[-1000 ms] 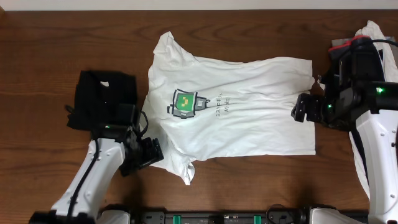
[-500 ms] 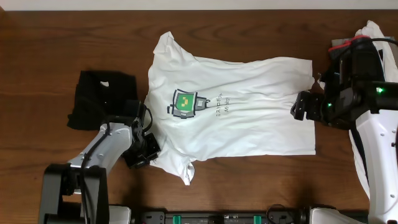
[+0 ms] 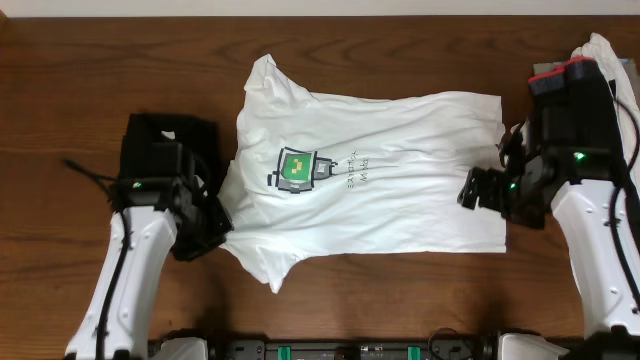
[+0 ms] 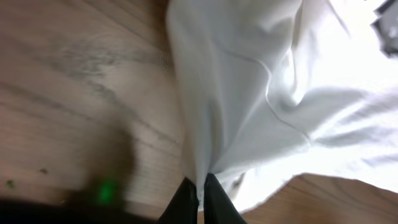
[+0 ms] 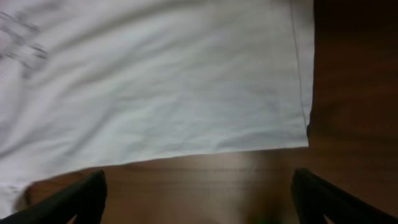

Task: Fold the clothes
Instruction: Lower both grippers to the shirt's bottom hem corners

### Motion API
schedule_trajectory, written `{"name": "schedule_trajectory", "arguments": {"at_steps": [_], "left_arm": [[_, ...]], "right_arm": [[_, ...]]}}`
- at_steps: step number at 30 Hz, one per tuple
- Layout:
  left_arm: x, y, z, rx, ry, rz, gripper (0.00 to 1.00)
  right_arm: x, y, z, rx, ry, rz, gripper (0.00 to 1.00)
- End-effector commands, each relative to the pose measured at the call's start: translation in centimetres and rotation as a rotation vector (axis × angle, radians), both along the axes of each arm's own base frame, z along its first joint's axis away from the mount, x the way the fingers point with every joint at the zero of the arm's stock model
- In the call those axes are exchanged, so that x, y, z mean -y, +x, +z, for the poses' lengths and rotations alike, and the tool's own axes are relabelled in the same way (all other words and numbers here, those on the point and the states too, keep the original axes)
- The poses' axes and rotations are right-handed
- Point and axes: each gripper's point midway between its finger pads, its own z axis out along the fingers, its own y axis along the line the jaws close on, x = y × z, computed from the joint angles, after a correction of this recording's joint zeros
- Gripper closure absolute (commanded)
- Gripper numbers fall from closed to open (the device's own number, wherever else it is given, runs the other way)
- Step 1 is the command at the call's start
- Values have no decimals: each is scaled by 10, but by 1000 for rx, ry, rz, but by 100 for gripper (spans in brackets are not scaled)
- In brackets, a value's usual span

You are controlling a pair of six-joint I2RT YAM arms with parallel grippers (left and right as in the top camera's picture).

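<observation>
One folded black fabric garment [image 3: 160, 140] was left undisturbed at the far left of the dark wooden table [image 3: 60, 90]. Just beside it, the left gripper [image 3: 216, 228], spread a second earlier, was closed to a narrow pinch on the near-sleeve edge of the large white short-sleeved T-shirt with the green pixel-robot print [image 3: 400, 170]. The near sleeve was thereby drawn slightly leftward. The grasp was judged secured, so the first fold could be started. The shirt was laid flat, print up, mid-table, hem to the right.

The left arm was extended from the near edge, its wrist turned inward. The right gripper [image 3: 478, 190] was brought nearer the near hem corner, jaws wide and empty, with the forearm bent inward. A pile of black, white and grey garments [image 3: 600, 50] was seen behind it.
</observation>
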Motion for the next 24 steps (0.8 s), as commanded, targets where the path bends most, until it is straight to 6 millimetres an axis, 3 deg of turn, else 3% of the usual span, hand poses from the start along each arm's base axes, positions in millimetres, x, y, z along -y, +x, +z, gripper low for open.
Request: {"name": "schedule_trajectory", "arguments": {"at_steps": [1,8,15,18,21,22,24], "left_arm": [[-9,-5,11,28,26,-9,94],[-13,-15,22,47,36,8,94],[-13,-17,24,61,40,-25,94],[-16,-17,24,59,55,-24,94],[-19,-19,23,52,73,-23,94],[-19,-19,23,51,76,-24,94],[-19,-19,24,51,76,-24,94]], "right_arm": [[2,-16,-23,-80,18,-87,8],[0,-41,-66,-160,27,-218,12],[4,-61,-101,-196,-1,-344,26],[18,-62,-108,-176,-80,-390,36],[23,-48,-109,-118,-94,-394,52],[23,-44,-108,-102,-87,-394,59],[21,-36,-107,-69,-69,-382,84]]}}
